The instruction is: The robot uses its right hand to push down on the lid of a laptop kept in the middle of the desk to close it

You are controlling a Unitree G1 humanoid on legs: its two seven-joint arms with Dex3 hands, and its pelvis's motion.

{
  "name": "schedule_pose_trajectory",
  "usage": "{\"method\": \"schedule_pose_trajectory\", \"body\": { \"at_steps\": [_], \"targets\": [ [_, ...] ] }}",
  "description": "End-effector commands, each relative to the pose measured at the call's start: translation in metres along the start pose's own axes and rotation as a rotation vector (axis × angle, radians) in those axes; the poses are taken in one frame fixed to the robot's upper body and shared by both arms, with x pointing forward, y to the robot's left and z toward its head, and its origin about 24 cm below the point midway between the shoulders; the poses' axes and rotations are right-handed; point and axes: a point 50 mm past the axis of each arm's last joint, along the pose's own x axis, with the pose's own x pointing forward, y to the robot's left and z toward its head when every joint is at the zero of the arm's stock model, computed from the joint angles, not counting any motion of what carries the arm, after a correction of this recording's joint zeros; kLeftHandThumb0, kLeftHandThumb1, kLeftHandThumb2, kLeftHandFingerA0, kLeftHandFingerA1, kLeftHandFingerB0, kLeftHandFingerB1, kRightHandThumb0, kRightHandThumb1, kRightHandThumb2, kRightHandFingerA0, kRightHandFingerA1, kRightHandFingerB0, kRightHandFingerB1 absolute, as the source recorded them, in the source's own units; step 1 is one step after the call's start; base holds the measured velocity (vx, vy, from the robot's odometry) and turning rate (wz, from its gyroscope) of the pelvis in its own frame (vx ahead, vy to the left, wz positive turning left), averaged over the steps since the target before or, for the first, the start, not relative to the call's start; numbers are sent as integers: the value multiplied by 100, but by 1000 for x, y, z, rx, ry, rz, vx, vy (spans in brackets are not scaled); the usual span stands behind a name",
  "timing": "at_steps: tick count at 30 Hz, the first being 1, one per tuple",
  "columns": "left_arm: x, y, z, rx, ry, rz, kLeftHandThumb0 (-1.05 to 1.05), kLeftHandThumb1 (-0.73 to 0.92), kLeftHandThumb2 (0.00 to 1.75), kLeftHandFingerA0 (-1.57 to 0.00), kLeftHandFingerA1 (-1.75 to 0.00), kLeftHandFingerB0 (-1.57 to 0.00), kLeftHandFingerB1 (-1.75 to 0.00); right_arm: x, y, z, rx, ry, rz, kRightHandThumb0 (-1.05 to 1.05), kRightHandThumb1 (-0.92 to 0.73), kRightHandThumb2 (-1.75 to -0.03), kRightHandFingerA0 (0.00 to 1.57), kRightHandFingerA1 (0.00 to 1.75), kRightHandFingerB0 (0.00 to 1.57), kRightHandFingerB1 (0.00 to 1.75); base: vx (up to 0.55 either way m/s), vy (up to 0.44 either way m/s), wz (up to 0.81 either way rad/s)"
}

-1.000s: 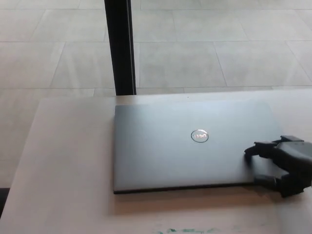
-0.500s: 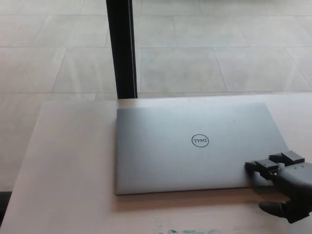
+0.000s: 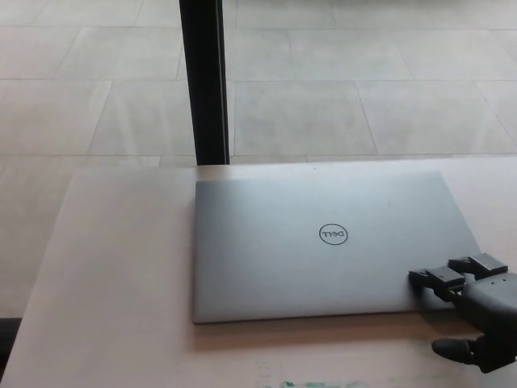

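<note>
Grey laptop (image 3: 323, 242) lies closed, flat on pale table (image 3: 113, 275), round logo on lid. Right hand (image 3: 477, 311) at laptop's near right corner, fingers (image 3: 440, 279) spread, tips at lid edge. Black post (image 3: 203, 81) behind table; tiled floor (image 3: 363, 81) beyond.

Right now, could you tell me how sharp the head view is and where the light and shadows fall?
Head view: fairly sharp, the logo on the flat grey closed laptop readable; even, soft daylight with no strong glare on the lid; a faint shadow lies on the pale desk along the laptop's near edge; the black right hand at the near right corner is slightly soft; the tiled floor beyond looks washed out.
</note>
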Motion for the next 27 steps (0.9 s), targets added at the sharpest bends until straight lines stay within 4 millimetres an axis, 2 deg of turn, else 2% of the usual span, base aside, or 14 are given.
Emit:
{"method": "schedule_pose_trajectory", "body": {
  "at_steps": [1,2,6,10,11,14,16,18,19,20,22,24,26,27],
  "targets": [
    [0,3,-3,16,35,29,-90,64,114,0,-47,-7,-37,-12,12,-13,32,38,180,-85,-92,-75,15,51,24,37,0,0,0],
    [-1,3,-3,15,29,26,-100,88,66,-2,-50,-2,-45,-13,-2,-18,74,41,141,-84,-92,-74,16,49,25,35,0,0,0],
    [-3,3,-5,-15,33,17,-101,87,66,0,-50,0,-44,-19,-29,-33,104,62,81,-83,-92,-73,19,47,28,34,0,0,0],
    [-5,2,-4,13,42,6,-94,68,116,0,-42,-9,-31,-43,-70,-69,237,134,-113,-81,-92,-68,28,49,34,32,0,0,0],
    [-5,2,-4,12,40,0,-98,91,66,0,-46,0,-42,-47,-75,-73,269,141,-143,-82,-92,-69,29,48,34,33,0,0,0],
    [-6,6,-4,4,45,19,-99,88,66,-1,-49,-1,-43,-62,-88,-90,405,183,-288,-84,-92,-69,31,45,36,32,0,0,0],
    [-5,4,-8,6,53,19,-94,65,112,-4,-44,-6,-34,-82,-98,-105,466,209,-408,-79,-91,-68,36,41,38,33,0,0,0],
    [-6,4,-10,1,55,19,-95,65,112,-4,-47,-6,-34,-105,-106,-116,503,223,-552,-75,-91,-68,36,47,40,35,0,0,0],
    [-8,6,-12,10,61,28,-99,89,67,-4,-50,-3,-42,-115,-108,-121,533,244,-616,-75,-77,-113,31,56,33,51,0,0,0],
    [-9,6,-12,14,62,27,-91,65,114,0,-53,-6,-40,-122,-108,-126,568,283,-667,-79,-92,-68,35,44,41,35,0,0,0],
    [-10,6,-13,27,72,28,-93,66,116,0,-53,-1,-39,-156,-106,-144,642,403,-789,-78,-77,-111,18,52,32,49,0,0,0],
    [-10,7,-15,1,77,32,-98,70,117,0,-52,-10,-37,-179,-100,-156,693,445,-893,-80,-92,-74,23,51,40,37,0,0,0],
    [-11,8,-16,-1,78,34,-98,68,116,0,-52,-12,-39,-186,-96,-160,728,460,-918,-91,-80,-87,22,57,37,44,0,0,0],
    [-12,9,-16,-5,73,31,-98,89,66,-2,-52,-2,-42,-195,-92,-164,739,482,-949,-83,-92,-72,26,62,40,41,0,0,0]
  ]
}}
